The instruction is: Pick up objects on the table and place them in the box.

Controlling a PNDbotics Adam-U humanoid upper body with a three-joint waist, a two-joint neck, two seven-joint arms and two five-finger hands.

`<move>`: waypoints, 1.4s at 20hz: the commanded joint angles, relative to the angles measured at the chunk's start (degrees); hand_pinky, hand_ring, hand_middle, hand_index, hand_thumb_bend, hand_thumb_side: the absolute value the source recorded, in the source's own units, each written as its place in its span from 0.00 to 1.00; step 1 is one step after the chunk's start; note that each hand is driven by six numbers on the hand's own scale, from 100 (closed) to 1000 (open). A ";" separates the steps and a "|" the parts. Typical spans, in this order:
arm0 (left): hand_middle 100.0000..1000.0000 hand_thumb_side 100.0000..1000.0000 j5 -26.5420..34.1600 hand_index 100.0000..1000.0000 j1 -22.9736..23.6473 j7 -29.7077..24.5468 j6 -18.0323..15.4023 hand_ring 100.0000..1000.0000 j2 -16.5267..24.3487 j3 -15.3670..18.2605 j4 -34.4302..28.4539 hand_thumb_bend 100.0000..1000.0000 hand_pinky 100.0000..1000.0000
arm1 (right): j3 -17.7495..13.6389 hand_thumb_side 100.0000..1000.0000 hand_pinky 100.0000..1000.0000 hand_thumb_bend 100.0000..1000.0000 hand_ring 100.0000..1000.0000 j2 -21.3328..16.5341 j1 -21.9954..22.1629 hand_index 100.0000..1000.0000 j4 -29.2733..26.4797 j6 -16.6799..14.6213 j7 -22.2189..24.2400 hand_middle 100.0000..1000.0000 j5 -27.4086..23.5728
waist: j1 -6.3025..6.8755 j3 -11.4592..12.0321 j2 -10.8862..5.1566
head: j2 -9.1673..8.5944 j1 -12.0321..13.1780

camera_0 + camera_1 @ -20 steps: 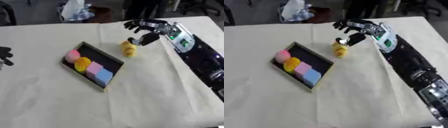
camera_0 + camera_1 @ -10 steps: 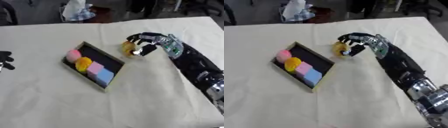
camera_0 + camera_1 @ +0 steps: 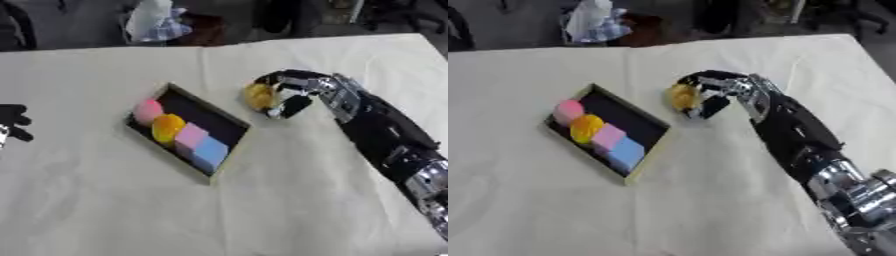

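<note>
Cream cloth covered the whole table (image 3: 105, 210), and near its middle sat a dark box (image 3: 220, 117) turned a bit askew. That box was the place to put things, so it already had four things in it, lined up along one side: a pink lump (image 3: 147, 110), a yellow-orange lump (image 3: 167, 127), a pink block (image 3: 190, 136) and a blue block (image 3: 210, 148). They sat close in a row, which left room on the other side of the box for more. Just to the right of the box was a yellow thing (image 3: 258, 96), still outside the box. The right hand (image 3: 293, 95) had curled its fingers and thumb round the yellow thing, most likely to grab it so it could go in the box too. Whether it was lifted off the cloth yet could not be told. Far to the left of the box, at the edge, the left hand (image 3: 12, 120) showed only as a dark shape, doing no work; its fingers could not be made out. Behind the box, past the table, lay a white and blue bundle (image 3: 156, 21).
</note>
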 commanded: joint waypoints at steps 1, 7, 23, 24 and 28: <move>0.54 0.74 0.08 0.72 -0.33 -0.06 -0.09 0.50 0.37 0.03 -1.06 0.00 0.72 | -1.64 0.00 0.79 0.05 0.82 -0.40 -0.91 0.82 -0.66 -0.55 -1.75 0.71 3.92 | 0.41 0.00 -1.06 | -0.32 -0.06; 0.54 0.75 -0.03 0.72 -0.19 -0.01 -0.04 0.50 0.19 -0.02 -0.93 0.00 0.72 | -6.02 0.00 0.75 0.00 0.75 0.43 -0.90 0.62 -4.52 -1.93 -8.06 0.49 10.41 | 0.49 -0.21 -1.10 | -0.31 0.06; 0.54 0.75 -0.23 0.72 -0.20 0.24 -0.02 0.50 0.07 0.13 -0.90 0.00 0.72 | 3.26 0.00 0.74 0.00 0.72 1.71 -1.28 0.53 -16.13 -13.55 -14.24 0.41 5.99 | 0.22 -0.17 -1.12 | -0.78 0.32; 0.54 0.75 -0.24 0.72 -0.20 0.24 -0.02 0.50 0.05 0.13 -0.90 0.00 0.72 | 3.77 0.00 0.74 0.00 0.73 1.82 -1.17 0.53 -16.50 -14.07 -13.27 0.41 5.35 | 0.21 -0.14 -1.12 | -0.79 0.32; 0.54 0.75 -0.28 0.72 -0.19 0.26 -0.02 0.50 -0.01 0.17 -0.89 0.00 0.72 | 5.25 0.00 0.74 0.00 0.73 2.73 -0.54 0.54 -16.87 -15.27 -9.46 0.41 3.73 | 0.18 -0.11 -1.13 | -0.82 0.34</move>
